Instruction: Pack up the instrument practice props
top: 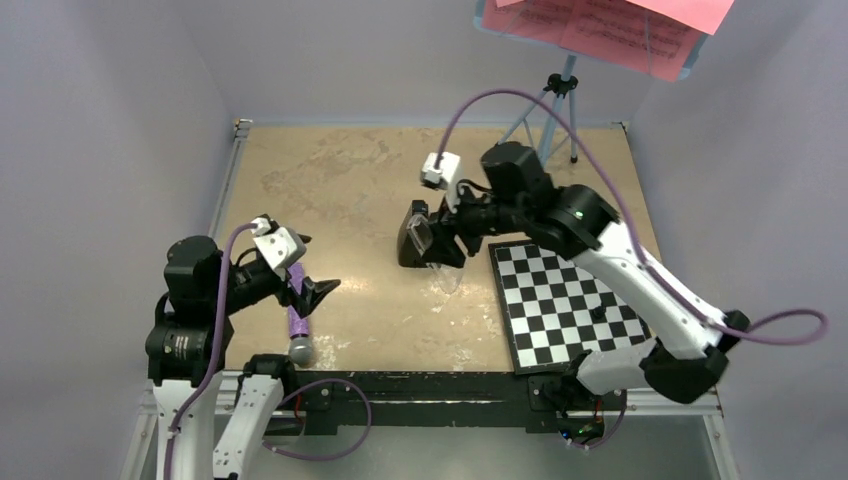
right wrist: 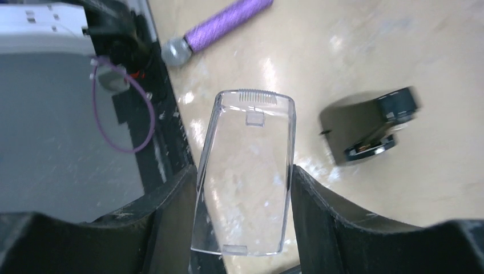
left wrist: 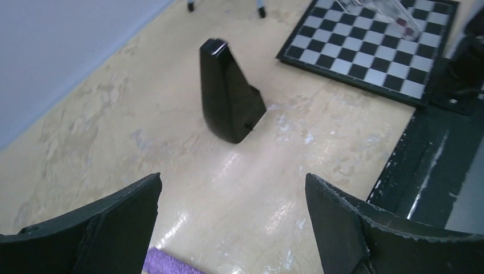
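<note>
The black pyramid-shaped metronome (top: 415, 243) stands upright mid-table, also visible in the left wrist view (left wrist: 228, 94) and, blurred, in the right wrist view (right wrist: 365, 131). Its clear plastic cover (right wrist: 248, 171) is off it, pinched by its long edges between the fingers of my right gripper (right wrist: 244, 194), just right of the metronome and above the table (top: 445, 275). At the near left my left gripper (top: 315, 265) hangs open and empty, well short of the metronome (left wrist: 233, 197). The light-blue music stand (top: 555, 100) stands at the far right, with pink sheet-music pages (top: 600, 25) on it.
A purple microphone (top: 298, 325) lies on the table under my left gripper, near the front edge. A black-and-white checkered board (top: 565, 305) lies flat at the right, under my right arm. Walls close the table in on three sides.
</note>
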Motion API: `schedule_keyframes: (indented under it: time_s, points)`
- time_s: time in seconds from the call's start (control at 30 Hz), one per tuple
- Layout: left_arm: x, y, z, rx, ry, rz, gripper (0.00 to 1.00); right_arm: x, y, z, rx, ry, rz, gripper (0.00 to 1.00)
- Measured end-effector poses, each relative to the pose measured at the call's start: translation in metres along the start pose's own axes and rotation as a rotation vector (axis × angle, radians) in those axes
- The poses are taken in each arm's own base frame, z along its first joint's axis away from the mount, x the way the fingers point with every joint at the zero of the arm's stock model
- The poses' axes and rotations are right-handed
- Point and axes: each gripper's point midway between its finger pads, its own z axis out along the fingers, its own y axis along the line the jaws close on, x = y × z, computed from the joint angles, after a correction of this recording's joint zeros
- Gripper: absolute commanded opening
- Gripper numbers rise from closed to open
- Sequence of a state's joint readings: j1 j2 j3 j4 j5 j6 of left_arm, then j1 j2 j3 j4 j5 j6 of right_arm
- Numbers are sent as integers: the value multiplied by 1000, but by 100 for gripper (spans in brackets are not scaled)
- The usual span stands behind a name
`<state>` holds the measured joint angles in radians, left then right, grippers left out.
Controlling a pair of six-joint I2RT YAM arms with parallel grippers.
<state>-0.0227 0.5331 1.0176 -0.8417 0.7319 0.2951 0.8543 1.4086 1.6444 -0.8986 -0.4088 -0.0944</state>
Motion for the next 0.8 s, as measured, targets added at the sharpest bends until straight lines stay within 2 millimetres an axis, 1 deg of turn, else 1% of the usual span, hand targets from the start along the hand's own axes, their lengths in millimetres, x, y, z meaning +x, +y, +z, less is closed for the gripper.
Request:
schedule_keyframes:
  time_s: [0.07, 0.13, 0.17, 0.2, 0.27, 0.3, 0.33, 0.43, 0.47, 0.5, 0.57, 0.67, 0.8]
  points:
    - [-13, -14, 1, 113, -23, 62, 99, -19, -2, -34, 61, -109, -43, 0]
    - [-22, -19, 6, 206, -22, 88, 98, -37, -7, -68, 131, -219, -67, 0]
    - [-27, -20, 11, 255, -16, 99, 98, -46, -13, -85, 175, -269, -71, 0]
    - [-31, -19, 19, 300, -6, 112, 97, -54, -21, -101, 220, -309, -71, 0]
    - [-34, -16, 38, 384, 22, 139, 97, -68, -32, -125, 283, -366, -87, 0]
    - [-35, -17, 45, 417, 31, 154, 96, -75, -36, -135, 310, -386, -104, 0]
    - [-34, -16, 57, 455, 46, 170, 96, -80, -38, -141, 323, -393, -126, 0]
    - [-26, -10, 92, 522, 96, 201, 94, -87, -41, -143, 324, -365, -191, 0]
    - [-21, -6, 106, 531, 118, 217, 94, -85, -44, -138, 317, -338, -211, 0]
    - [-17, -3, 116, 535, 131, 222, 94, -81, -47, -132, 311, -308, -229, 0]
    - [-9, 3, 138, 534, 159, 237, 94, -72, -55, -121, 303, -249, -257, 0]
    - [3, 13, 168, 523, 195, 250, 93, -54, -71, -102, 284, -167, -300, 0]
    - [8, 19, 201, 535, 221, 270, 90, -25, -81, -85, 216, -102, -335, 0]
